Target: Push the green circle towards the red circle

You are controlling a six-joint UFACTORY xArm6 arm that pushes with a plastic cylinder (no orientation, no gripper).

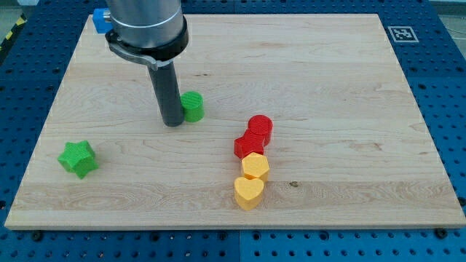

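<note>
The green circle [193, 106] stands on the wooden board left of the middle. My tip [172, 124] rests on the board right against the green circle's left side, slightly lower in the view. The red circle [260, 126] lies to the right of the green circle and a little lower, about a hand's width away, with bare board between them.
A red block [248, 145] touches the red circle's lower left. Below it lie a yellow block [255, 167] and a yellow heart [249, 192] in a line. A green star [78, 158] sits at the view's left. A blue block [99, 20] peeks out behind the arm at the top left.
</note>
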